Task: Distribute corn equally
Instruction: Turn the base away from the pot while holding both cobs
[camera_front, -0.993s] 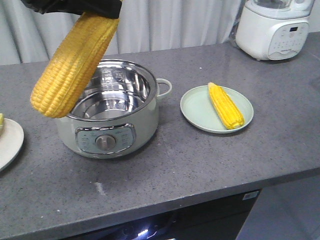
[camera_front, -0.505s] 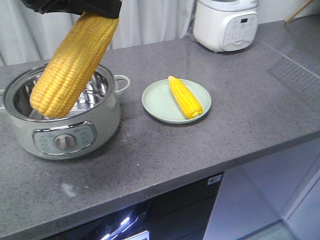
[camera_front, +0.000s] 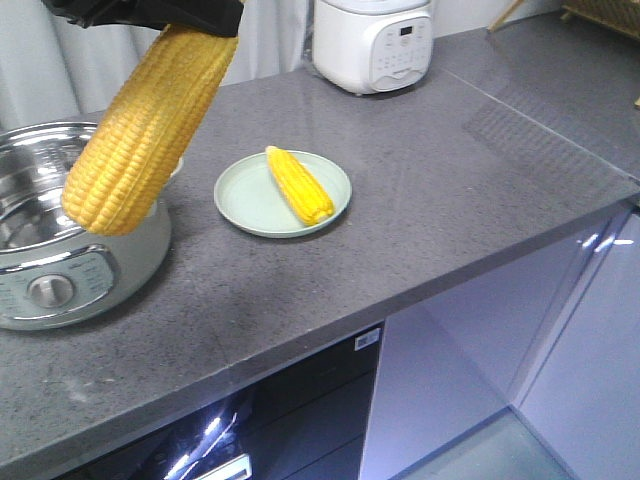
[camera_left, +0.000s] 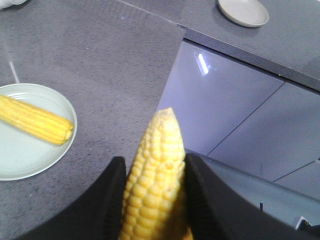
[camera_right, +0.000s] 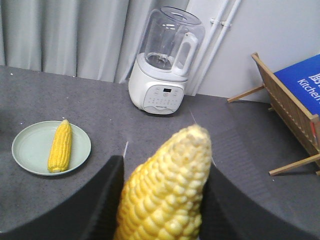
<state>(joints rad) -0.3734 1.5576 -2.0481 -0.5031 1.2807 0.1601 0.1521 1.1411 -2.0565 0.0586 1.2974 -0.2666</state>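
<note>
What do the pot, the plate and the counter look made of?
Pot: mirror-bright inside, likely stainless steel; pale glossy shell, painted metal or plastic. Plate: pale green, smooth soft sheen, ceramic or melamine, can't tell. Counter: dark grey, fine speckles, faint reflections, polished stone or composite.

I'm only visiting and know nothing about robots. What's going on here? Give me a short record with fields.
left pincer: shut on first held cob
right pincer: shut on second held cob
green plate: carries plated cob, lying flat
cooking pot: left end of the counter, lid off
white appliance: back of the counter
second plate: no corn seen on it
</note>
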